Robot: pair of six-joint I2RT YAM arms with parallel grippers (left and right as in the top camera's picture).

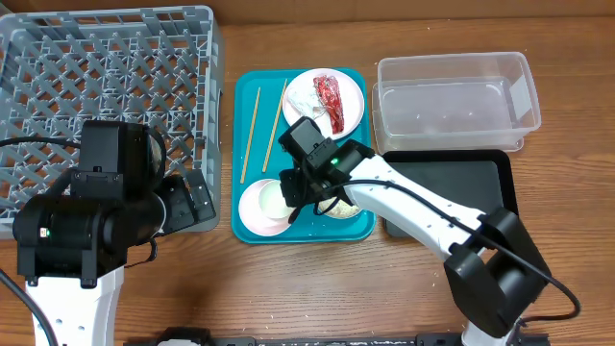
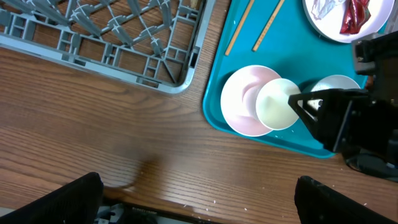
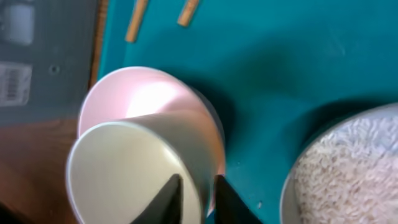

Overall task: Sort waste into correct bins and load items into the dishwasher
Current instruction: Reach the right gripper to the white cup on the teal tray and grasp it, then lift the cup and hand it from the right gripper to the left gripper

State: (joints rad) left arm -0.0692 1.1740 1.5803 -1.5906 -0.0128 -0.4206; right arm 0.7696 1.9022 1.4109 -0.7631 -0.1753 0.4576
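Note:
My right gripper (image 3: pixel 198 196) is closing on the rim of a white cup (image 3: pixel 130 171), standing in a pink bowl (image 3: pixel 140 93) on the teal tray (image 1: pixel 306 227). The cup (image 2: pixel 278 104) and the pink bowl (image 2: pixel 239 102) also show in the left wrist view. A bowl of white rice (image 3: pixel 348 168) sits to the cup's right. A white plate (image 1: pixel 348 117) with a red wrapper (image 1: pixel 330 101) and crumpled paper is at the tray's back. Two chopsticks (image 1: pixel 251 130) lie at the tray's left. My left gripper (image 2: pixel 199 199) is open and empty over bare table.
A grey dishwasher rack (image 1: pixel 106 86) fills the back left. A clear plastic bin (image 1: pixel 452 101) stands at the back right, with a black tray (image 1: pixel 461 178) in front of it. Bare wood table lies along the front.

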